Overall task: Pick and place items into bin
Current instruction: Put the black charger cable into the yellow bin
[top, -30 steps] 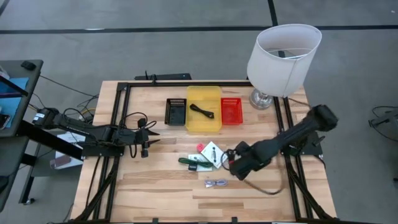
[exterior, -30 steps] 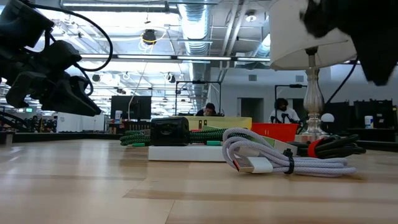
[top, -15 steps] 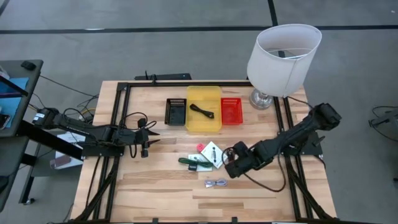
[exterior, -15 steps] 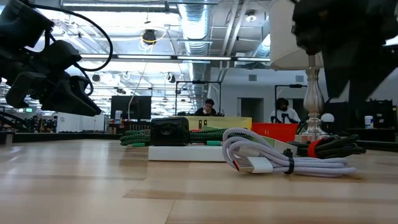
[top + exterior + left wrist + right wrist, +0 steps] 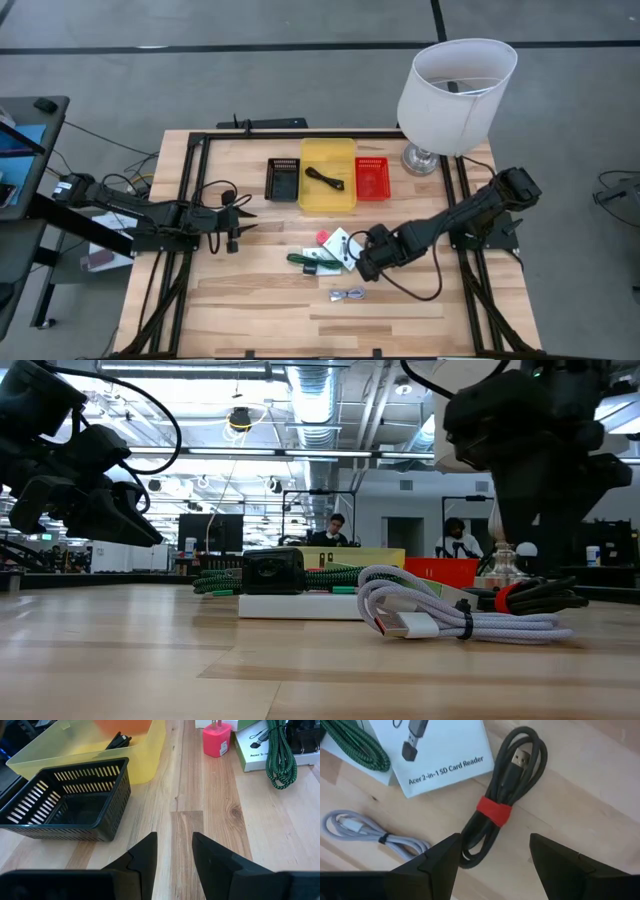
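Observation:
The black cable coil with a red band (image 5: 494,813) lies flat on the table, with its lower end between the fingers of my open right gripper (image 5: 492,862), which hovers over it (image 5: 366,259). Around it lie the white card (image 5: 440,755), the green braided cable (image 5: 355,742) and the small silver cable (image 5: 362,827) (image 5: 348,295). The pink cube (image 5: 322,237) stands beside the cards (image 5: 340,246). My left gripper (image 5: 236,222) is open and waits near the table's left side, pointing right across the table.
Three containers stand in a row at the table's far middle: a black basket (image 5: 284,180), a yellow bin (image 5: 341,150) with a black item inside, and a red basket (image 5: 371,178). The white lamp (image 5: 456,85) stands at the far right corner. People show in the room behind.
My right gripper has moved toward the table's left and come lower, arriving over the black cable with the red band. The items on the table have stayed where they were.

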Motion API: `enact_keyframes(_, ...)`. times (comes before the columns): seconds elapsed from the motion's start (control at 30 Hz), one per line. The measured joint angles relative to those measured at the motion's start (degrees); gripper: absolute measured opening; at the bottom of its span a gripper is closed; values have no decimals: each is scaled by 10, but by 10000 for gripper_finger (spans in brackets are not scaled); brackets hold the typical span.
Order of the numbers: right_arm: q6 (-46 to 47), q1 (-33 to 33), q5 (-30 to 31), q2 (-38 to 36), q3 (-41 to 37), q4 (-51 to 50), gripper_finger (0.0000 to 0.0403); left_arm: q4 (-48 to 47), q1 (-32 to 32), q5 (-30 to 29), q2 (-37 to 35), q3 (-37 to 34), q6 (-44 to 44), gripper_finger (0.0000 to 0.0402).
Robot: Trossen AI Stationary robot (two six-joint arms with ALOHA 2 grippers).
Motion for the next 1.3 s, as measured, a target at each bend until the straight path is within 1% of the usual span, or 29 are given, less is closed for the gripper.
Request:
enact_keyframes(0.23, -16, -8, 0, 0, 0, 21, 235, 0, 0, 0, 0, 0, 0, 116)
enact_keyframes(0.5, -16, -8, 0, 0, 0, 19, 235, 0, 0, 0, 0, 0, 0, 116)
enact_keyframes(0.67, -21, -8, 0, 19, 0, 22, 235, 0, 0, 0, 0, 0, 0, 116)
enact_keyframes(0.97, -37, -8, -45, 75, 0, 32, 235, 0, 0, 0, 0, 0, 0, 116)
enact_keyframes(1.2, -60, -8, -62, 86, 0, 51, 234, 0, 0, 0, 0, 0, 0, 116)
enact_keyframes(1.3, -57, -8, -66, 86, 0, 50, 225, -1, 0, 0, 0, 0, 0, 116)
